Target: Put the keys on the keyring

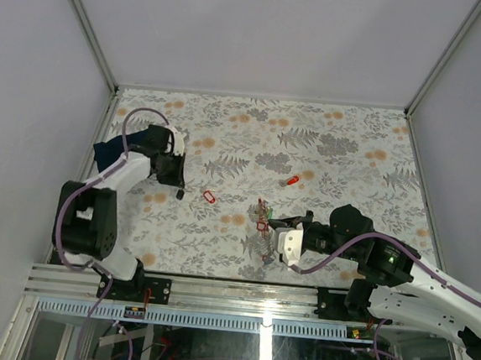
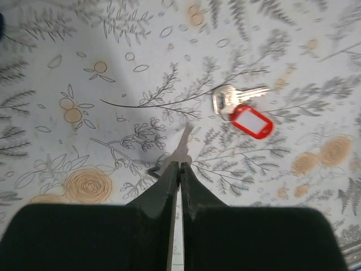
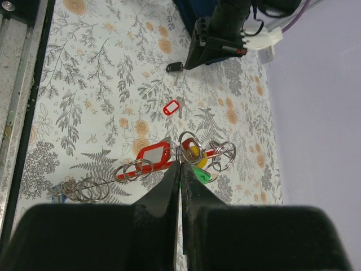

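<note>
Left gripper [image 2: 179, 167], shut on a black-tag key, is nearer the red-tag key [image 2: 227, 101] at its two o'clock, axis nine-to-three; right gripper [image 3: 180, 165], also shut, sits at the keyring [image 3: 189, 133].

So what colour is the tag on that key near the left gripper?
Red tag, white middle; left wrist view shows it best.

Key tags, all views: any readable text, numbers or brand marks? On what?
No readable text in any view.
On the red key tag: white insert, looks blank.
On the larger red tag among the rings: pale insert, no lettering visible.
On the tablecloth: floral print only.
</note>
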